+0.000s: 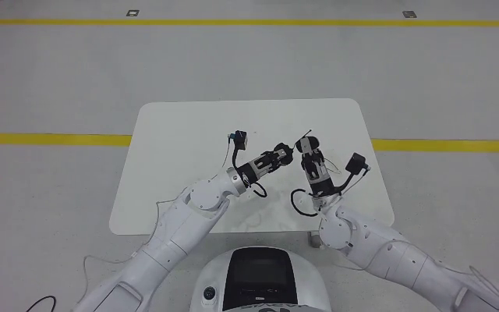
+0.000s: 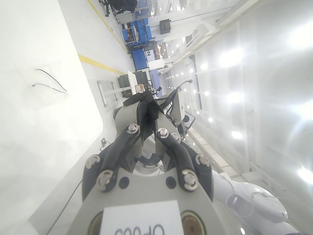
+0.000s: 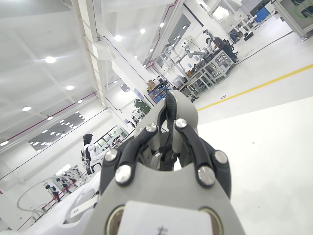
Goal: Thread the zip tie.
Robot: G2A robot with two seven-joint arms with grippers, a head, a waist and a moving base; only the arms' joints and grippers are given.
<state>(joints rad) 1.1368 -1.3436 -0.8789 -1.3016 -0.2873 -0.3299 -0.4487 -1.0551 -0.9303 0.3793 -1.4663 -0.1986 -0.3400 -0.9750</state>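
Hovering above table middle, edges far: left fingers, right fingers pressed together.

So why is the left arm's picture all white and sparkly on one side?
In the left wrist view the ceiling lights flare into white streaks, and the table is washed out bright beside the left claw. In the right wrist view the lamps glow as round spots and the right claw is plain to see. In the top view the light is even, with no glare.
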